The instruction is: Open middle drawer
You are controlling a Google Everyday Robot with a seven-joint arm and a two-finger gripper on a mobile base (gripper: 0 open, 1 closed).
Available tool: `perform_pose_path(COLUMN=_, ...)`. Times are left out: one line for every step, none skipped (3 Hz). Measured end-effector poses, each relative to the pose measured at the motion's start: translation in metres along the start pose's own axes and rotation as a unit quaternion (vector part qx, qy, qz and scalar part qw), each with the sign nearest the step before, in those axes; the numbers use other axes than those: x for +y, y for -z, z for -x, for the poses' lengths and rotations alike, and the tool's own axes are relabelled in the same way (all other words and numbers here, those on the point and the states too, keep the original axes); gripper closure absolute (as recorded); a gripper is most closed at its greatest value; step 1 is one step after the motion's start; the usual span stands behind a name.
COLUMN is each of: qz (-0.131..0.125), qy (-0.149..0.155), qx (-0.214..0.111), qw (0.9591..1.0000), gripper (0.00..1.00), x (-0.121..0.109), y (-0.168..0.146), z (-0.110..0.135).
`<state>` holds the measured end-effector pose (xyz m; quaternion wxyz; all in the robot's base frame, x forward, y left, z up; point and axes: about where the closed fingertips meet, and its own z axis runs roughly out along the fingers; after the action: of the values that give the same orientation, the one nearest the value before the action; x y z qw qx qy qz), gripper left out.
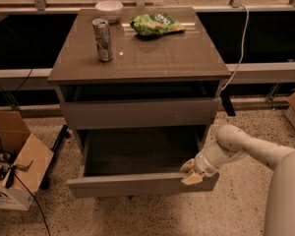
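We found the gripper [191, 172], below the counter's [157, 53] front-right corner, pinching the middle drawer [132, 185], whose front ran leftward.

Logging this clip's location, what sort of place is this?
Probably an office or lab: speckled floor, cardboard box, snack-topped drawer cabinet. The gripper sits at the right front corner of the open drawer.

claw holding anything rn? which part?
Yes: the claw pinches the middle drawer by the top edge of its front panel, at the right end.

Lab-like workspace: terrazzo floor [250, 127], cardboard box [20, 157], cables [243, 37]; pincer [191, 172] at drawer front [132, 185].
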<state>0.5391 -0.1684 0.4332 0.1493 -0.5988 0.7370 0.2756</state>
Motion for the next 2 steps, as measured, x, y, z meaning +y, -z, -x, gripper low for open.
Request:
perform_pose_path(qz=0.0, qy=0.0, qx=0.0, qw=1.0, gripper=1.0, x=0.0, y=0.0, z=0.0)
perform_pose_path(qz=0.002, qy=-0.02, qx=0.009, qw=0.9998, gripper=0.99, x=0.039, y=0.01, z=-0.013)
